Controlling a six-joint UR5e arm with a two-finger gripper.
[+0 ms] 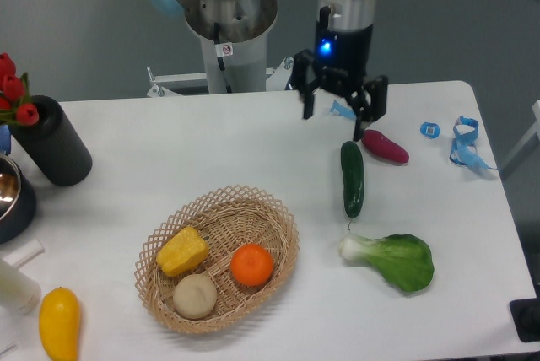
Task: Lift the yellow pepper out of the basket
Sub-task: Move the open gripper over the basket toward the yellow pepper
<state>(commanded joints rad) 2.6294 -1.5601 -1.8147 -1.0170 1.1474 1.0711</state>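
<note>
There, blocky bright yellow pepper (182, 250) in wicker basket (270, 209)

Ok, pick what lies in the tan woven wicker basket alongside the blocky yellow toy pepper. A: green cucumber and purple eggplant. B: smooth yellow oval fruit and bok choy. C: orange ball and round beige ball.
C: the orange ball and round beige ball sit in the basket with the yellow pepper.

Robotics lab: a pedestal-mounted arm (221, 7) at a white table (211, 150) laid with toy vegetables (352, 177) (plain grey floor behind).
</note>
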